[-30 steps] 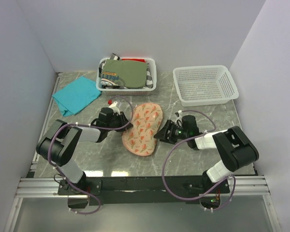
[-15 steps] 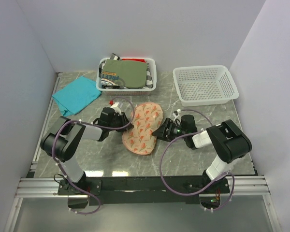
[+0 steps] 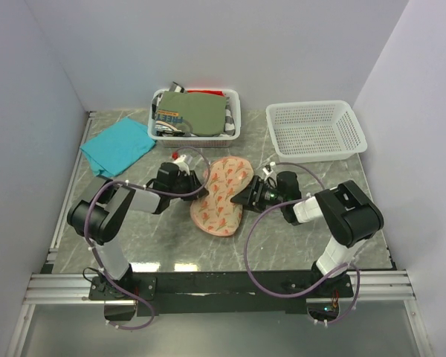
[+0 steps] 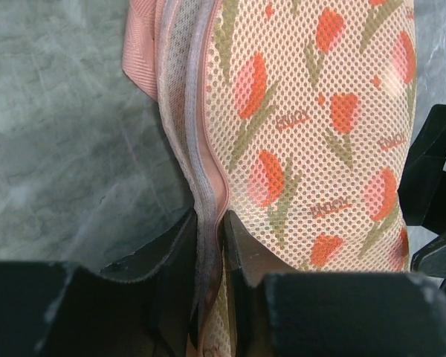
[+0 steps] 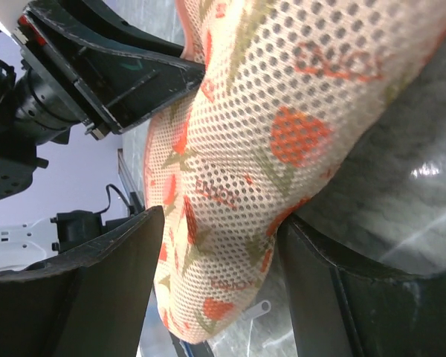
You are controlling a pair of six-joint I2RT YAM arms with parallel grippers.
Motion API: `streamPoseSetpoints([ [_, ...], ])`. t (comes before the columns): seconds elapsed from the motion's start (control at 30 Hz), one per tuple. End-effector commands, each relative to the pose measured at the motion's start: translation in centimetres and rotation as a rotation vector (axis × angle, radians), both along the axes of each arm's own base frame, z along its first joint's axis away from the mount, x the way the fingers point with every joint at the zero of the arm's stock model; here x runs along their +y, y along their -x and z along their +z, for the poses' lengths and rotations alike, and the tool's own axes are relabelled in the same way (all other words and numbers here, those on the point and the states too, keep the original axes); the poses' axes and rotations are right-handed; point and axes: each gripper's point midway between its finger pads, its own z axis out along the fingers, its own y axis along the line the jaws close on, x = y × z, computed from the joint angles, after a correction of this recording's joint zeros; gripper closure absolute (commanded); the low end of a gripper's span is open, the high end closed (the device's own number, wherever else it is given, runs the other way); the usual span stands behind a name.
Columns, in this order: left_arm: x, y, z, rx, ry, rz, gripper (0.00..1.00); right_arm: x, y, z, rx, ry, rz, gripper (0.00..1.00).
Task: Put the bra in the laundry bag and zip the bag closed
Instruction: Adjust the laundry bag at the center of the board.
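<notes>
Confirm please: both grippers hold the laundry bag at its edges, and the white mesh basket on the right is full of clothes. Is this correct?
Not quite. The top external view shows the right white mesh basket empty. Also, only the left gripper holds the laundry bag at its edge; the right gripper is open.

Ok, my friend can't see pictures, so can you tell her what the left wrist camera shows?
Up close, the left gripper pinches the zipped edge of the laundry bag, a pinkish mesh case printed with orange-red tulips. The bag lies on a grey marbled table, and part of the black right gripper shows at the right edge.
</notes>
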Motion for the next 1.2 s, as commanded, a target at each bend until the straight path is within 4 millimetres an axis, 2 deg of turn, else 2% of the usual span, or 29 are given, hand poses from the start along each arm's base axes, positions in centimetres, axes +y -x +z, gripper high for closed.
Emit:
streamPoseSetpoints([
  [0.0, -1.0, 0.3, -0.4, 0.004, -0.012, -0.059, 0.73, 1.0, -1.2, 1.1, -0.055, -0.028, 0.031, 0.32],
  [0.27, -1.4, 0.0, -0.8, 0.015, -0.021, -0.079, 0.75, 1.7, -1.0, 1.0, -0.044, -0.044, 0.067, 0.35],
  [0.33, -1.1, -0.2, -0.9, 0.015, -0.032, -0.061, 0.75, 1.0, -0.8, 0.1, -0.021, -0.004, 0.025, 0.34],
  [0.37, -1.0, -0.3, -0.6, 0.007, -0.035, -0.054, 0.75, 0.7, -0.8, 0.3, -0.030, 0.012, 0.007, 0.34],
  [0.43, -0.9, -0.6, -0.4, 0.003, -0.044, -0.047, 0.74, -0.5, -0.3, -1.3, 0.011, 0.090, -0.036, 0.32],
  [0.53, -0.7, -1.0, -0.9, 0.013, -0.078, -0.042, 0.75, -2.3, -0.3, -2.7, 0.022, 0.187, -0.120, 0.30],
  [0.67, -0.6, -1.5, -1.5, 0.019, -0.122, -0.053, 0.75, -4.5, -1.2, -3.7, 0.017, 0.286, -0.241, 0.29],
  [0.77, -0.5, -1.5, -1.7, 0.021, -0.144, -0.074, 0.73, -5.3, -1.9, -3.7, 0.015, 0.295, -0.293, 0.27],
  [1.0, -1.0, -1.6, -2.0, 0.030, -0.157, -0.128, 0.73, -4.9, -4.7, -3.1, -0.013, 0.234, -0.323, 0.26],
  [1.03, -1.1, -1.4, -2.0, 0.032, -0.154, -0.144, 0.73, -4.9, -4.8, -3.6, 0.000, 0.230, -0.323, 0.26],
  [1.17, -1.4, -0.9, -1.6, 0.024, -0.130, -0.169, 0.73, -4.2, -5.8, -3.2, -0.011, 0.176, -0.315, 0.26],
])
